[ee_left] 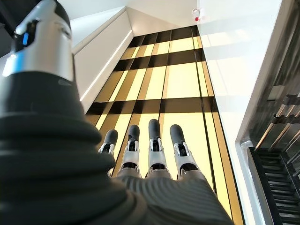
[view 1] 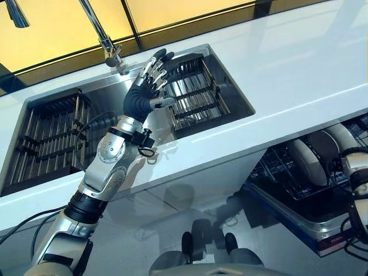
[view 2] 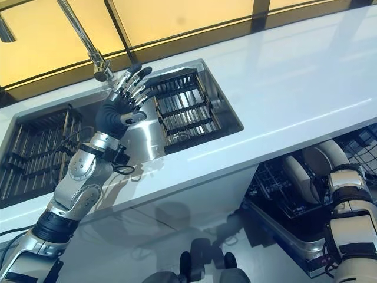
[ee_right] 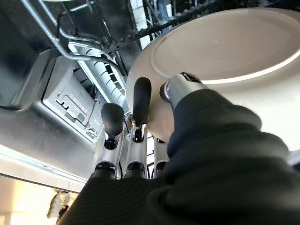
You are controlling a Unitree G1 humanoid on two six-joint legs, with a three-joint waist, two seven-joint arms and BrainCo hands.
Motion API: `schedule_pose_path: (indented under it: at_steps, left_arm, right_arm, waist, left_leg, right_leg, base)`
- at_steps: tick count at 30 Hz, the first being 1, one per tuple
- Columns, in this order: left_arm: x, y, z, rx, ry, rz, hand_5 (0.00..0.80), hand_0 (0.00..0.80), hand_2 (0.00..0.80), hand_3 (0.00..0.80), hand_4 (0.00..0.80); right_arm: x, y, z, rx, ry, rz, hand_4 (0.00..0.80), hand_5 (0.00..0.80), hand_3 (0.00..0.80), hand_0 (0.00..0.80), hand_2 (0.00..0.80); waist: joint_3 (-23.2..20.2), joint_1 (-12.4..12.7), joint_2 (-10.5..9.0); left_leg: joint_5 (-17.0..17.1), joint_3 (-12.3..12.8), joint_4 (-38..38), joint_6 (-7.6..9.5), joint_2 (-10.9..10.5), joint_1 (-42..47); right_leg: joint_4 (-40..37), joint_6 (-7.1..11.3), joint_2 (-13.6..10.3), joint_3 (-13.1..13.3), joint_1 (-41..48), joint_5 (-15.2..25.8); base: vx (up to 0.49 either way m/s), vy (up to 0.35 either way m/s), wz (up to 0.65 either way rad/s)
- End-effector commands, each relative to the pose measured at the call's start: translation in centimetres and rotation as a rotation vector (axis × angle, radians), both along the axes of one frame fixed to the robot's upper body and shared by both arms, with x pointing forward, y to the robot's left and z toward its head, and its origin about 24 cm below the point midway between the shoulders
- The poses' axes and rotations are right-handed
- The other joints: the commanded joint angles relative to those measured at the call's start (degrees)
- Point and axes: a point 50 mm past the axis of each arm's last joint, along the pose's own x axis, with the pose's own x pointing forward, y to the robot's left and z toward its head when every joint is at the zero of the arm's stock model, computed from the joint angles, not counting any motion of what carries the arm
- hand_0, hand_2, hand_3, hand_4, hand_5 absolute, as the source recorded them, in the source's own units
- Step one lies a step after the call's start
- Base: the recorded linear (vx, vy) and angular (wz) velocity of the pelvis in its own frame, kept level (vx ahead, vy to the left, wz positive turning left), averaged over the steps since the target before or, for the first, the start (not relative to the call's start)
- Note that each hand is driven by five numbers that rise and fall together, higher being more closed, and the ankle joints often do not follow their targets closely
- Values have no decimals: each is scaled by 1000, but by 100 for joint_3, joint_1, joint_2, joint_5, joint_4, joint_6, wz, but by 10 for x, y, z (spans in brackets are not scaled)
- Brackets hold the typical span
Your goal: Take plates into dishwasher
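Right robot hand (ee_right: pixel 140 140) pinching white plate (ee_right: pixel 225 51) in dishwasher rack (view 1: pixel 299 184), left robot hand (view 1: pixel 150 77) spread over sink (view 1: pixel 230 86)

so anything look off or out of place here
Nothing stands out. The left hand is raised open above the sink, holding nothing. The right hand is at a white plate in the dishwasher rack, where other plates stand upright.
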Motion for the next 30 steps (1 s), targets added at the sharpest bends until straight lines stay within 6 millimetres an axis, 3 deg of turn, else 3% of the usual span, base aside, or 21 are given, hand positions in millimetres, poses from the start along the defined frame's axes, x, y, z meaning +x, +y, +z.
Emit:
schedule_pose_path:
  at_steps: [1,6,13,14,15,16,30]
  left_arm:
    - [2,-5,39,-22,-176,-8,0,0,0,0,0]
    - [-2,-4,46,-44,-216,-5,0,0,0,0,0]
    - [-7,-4,51,-49,-241,-14,0,0,0,0,0]
    - [-6,-4,52,-45,-244,-17,0,0,0,0,0]
    - [-7,-4,53,-41,-245,-20,0,0,0,0,0]
    - [-7,-4,52,-38,-245,-22,0,0,0,0,0]
    - [-8,-1,40,-52,-192,-34,0,0,0,0,0]
  right_arm:
    - [13,-12,53,-126,-61,3,800,800,800,800,800]
    - [10,-10,38,-145,49,19,800,800,800,800,800]
    - [2,-10,13,-38,70,76,800,800,800,800,800]
    - [3,-8,11,-23,59,91,590,590,590,590,590]
    - [2,-9,10,-17,55,92,329,329,329,329,329]
    - [0,-10,8,-18,48,92,0,0,0,0,0]
    - [-31,-33,-4,-25,80,87,0,0,0,0,0]
  waist:
    - [95,191,-47]
    - [247,213,25]
    - [308,245,-45]
    - [310,245,-70]
    - [304,241,-96]
    - [298,239,-118]
    - [-64,149,-532]
  left_leg:
    - [-510,-173,7,367,-390,-69]
    - [-465,-153,7,359,-388,-189]
    - [-475,-127,7,370,-392,-201]
    - [-478,-119,7,371,-392,-199]
    - [-486,-106,7,368,-389,-193]
    - [-488,-100,7,366,-385,-184]
    - [-603,19,7,366,-316,182]
  right_leg:
    - [111,-176,328,-211,-355,-53]
    - [137,-194,328,-223,-477,-41]
    - [176,-190,304,-296,-505,-33]
    - [183,-189,305,-294,-508,-31]
    - [188,-187,307,-289,-508,-29]
    - [194,-183,312,-284,-504,-25]
    - [162,-149,375,-214,-146,-29]
  base:
    - [-53,-16,4]
    - [-44,2,6]
    - [-10,1,3]
    - [0,0,0]
    - [0,0,0]
    - [0,0,0]
    - [37,31,0]
